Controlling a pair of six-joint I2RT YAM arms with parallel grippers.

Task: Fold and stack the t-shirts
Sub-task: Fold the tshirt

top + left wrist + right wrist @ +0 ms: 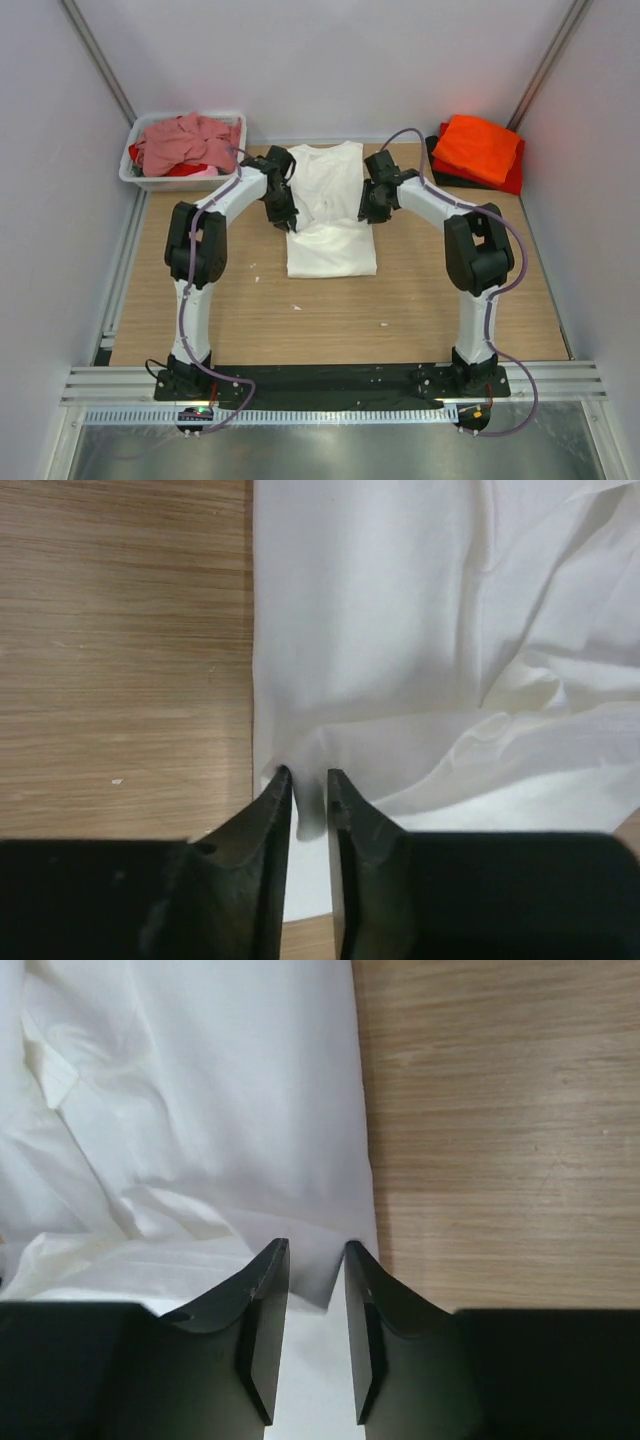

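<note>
The white t-shirt (330, 215) lies in the middle of the bench (300, 320), with bare wood open beside both side hems and toward the arms. The left tool (308, 780) and right tool (315, 1252) are each opening around a pinch of hem, which only the wrist views show. Only the overhead view shows the orange t-shirt (478, 145) in the far right corner.

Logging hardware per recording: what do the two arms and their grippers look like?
Both the left arm and right arm have white tubular links with bulky black joint housings and black bases. A thin lavender cable runs along each arm, looping at the base. The left gripper and right gripper each have two matte black fingers tapering to pointed tips. No markings visible.
</note>
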